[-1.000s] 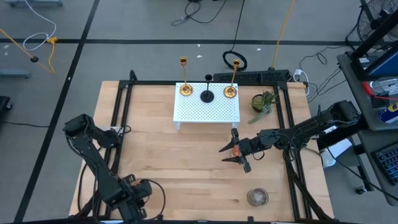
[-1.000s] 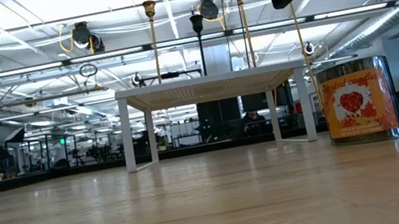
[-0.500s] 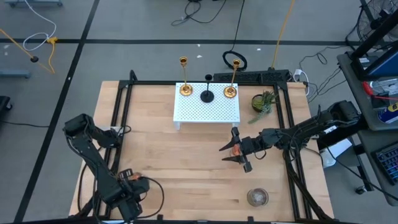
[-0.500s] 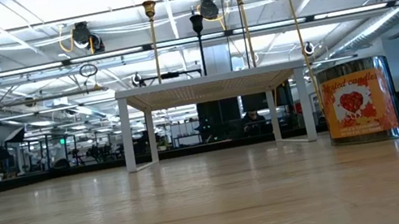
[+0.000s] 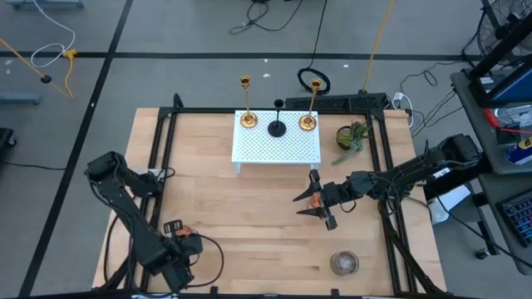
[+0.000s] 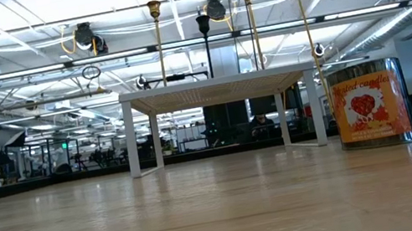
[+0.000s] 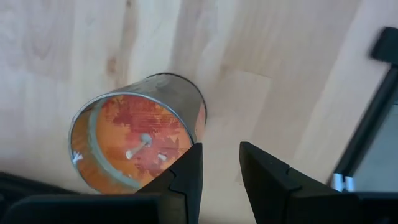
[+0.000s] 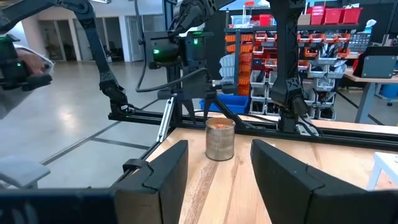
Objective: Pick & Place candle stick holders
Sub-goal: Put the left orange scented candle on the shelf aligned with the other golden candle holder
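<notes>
While two gold candle stick holders [image 5: 245, 119] are standing on the white rack [image 5: 277, 144], the right gripper [image 5: 313, 205] is hovering mid-table, fingers spread. The left gripper [image 5: 172, 227] is hanging beside an orange-red glass cup [image 7: 138, 142], fingers narrowly parted.

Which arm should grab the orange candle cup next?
Left. The left gripper hangs right above the orange candle cup, which shows large in its wrist view. The right gripper is mid-table and sees that cup only far off.
</notes>
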Motion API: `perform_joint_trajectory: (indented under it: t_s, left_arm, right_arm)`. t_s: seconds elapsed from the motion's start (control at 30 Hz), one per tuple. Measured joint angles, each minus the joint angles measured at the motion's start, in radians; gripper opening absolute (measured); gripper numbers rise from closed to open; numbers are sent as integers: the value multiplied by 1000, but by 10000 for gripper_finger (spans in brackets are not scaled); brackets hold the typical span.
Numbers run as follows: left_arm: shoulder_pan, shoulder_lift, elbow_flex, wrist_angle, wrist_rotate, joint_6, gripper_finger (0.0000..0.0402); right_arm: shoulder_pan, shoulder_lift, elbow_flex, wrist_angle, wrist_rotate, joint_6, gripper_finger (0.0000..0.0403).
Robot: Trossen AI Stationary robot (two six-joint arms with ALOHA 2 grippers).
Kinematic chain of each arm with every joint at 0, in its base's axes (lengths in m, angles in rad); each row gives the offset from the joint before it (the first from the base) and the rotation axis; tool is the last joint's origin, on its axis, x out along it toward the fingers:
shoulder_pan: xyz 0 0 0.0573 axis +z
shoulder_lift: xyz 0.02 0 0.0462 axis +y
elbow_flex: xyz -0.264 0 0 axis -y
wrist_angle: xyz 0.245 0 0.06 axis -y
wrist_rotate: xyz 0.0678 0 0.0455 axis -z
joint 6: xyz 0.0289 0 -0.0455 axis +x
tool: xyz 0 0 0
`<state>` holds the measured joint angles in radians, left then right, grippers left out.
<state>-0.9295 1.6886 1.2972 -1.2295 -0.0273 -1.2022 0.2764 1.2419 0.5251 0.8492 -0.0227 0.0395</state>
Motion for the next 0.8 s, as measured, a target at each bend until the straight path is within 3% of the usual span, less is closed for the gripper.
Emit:
perform_joint_trajectory:
  t_s: [0.3, 0.5, 0.8]
  left_arm:
    - [0, -17, 21, -47, -3, -7, 113]
    - [-1, -42, 32, -81, -90, -51, 113]
    - [-38, -40, -73, 20, -70, -111, 113]
  right_arm:
    - [0, 0, 0, 0, 0, 0, 173]
    - [0, 0, 0, 0, 0, 0, 173]
    - [0, 0, 0, -43, 0, -22, 173]
